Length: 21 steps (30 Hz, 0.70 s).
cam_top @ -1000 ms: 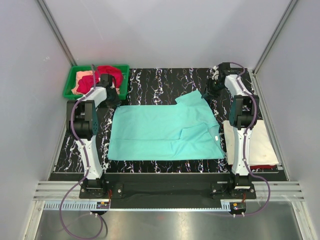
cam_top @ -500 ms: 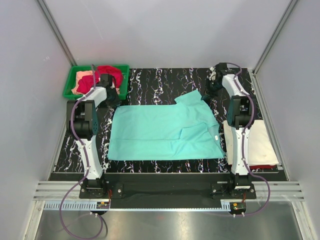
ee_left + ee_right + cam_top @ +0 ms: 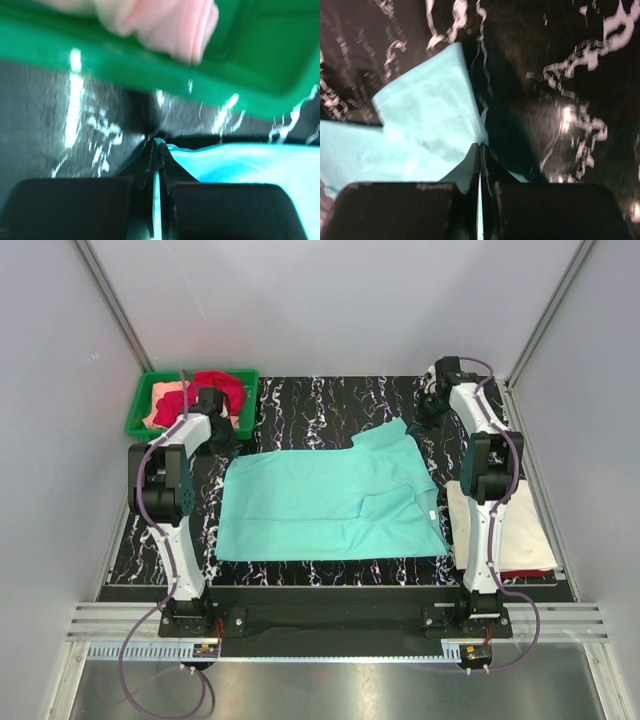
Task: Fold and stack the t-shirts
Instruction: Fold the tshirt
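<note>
A mint-teal t-shirt (image 3: 330,502) lies spread flat in the middle of the black marbled table. My left gripper (image 3: 222,436) sits at the shirt's far-left corner, and in the left wrist view it (image 3: 157,143) is shut on a thin edge of that teal cloth (image 3: 240,160). My right gripper (image 3: 420,420) is at the far-right sleeve. The right wrist view shows it (image 3: 480,146) shut on the edge of the teal sleeve (image 3: 425,120). Red (image 3: 222,388) and peach (image 3: 165,400) t-shirts lie bunched in the tray.
The green plastic tray (image 3: 140,426) stands at the far-left corner, close behind my left gripper; its wall (image 3: 150,70) fills the top of the left wrist view. A folded cream-white t-shirt (image 3: 520,530) lies over a red one (image 3: 527,571) at the table's right edge.
Both grippers have closed onto the teal shirt's far edge. The right arm shifted slightly and the far-right sleeve moved with it.
</note>
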Available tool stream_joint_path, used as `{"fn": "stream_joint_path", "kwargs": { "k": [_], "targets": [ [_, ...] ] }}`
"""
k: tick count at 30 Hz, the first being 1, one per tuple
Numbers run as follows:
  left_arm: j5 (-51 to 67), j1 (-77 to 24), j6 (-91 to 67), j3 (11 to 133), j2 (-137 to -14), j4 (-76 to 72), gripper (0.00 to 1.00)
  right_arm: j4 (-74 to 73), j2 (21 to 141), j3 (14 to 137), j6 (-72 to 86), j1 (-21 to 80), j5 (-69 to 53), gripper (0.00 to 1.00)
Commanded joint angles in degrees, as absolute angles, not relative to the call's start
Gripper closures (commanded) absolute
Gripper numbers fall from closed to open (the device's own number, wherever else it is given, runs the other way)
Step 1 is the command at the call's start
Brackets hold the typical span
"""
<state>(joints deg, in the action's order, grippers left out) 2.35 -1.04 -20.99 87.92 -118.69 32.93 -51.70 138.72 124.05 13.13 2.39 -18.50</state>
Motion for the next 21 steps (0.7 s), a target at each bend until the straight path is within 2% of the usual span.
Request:
{"fn": "stream_joint_path", "kwargs": {
  "k": [1,6,21],
  "targets": [
    [3.2,-1.1,-20.1,86.1,-111.5,33.9,1.00,-51.2,128.9,120.3,15.6,2.5,-18.2,1.00],
    [1.5,-1.0,-20.1,84.5,-108.1,34.7,1.00,-53.0,124.8,117.3,16.0,2.5,-18.9,1.00],
    [-4.3,-0.7,-22.1,74.0,-96.5,39.2,1.00,-53.0,109.0,94.9,17.8,2.4,-20.0,1.00]
  ]
}}
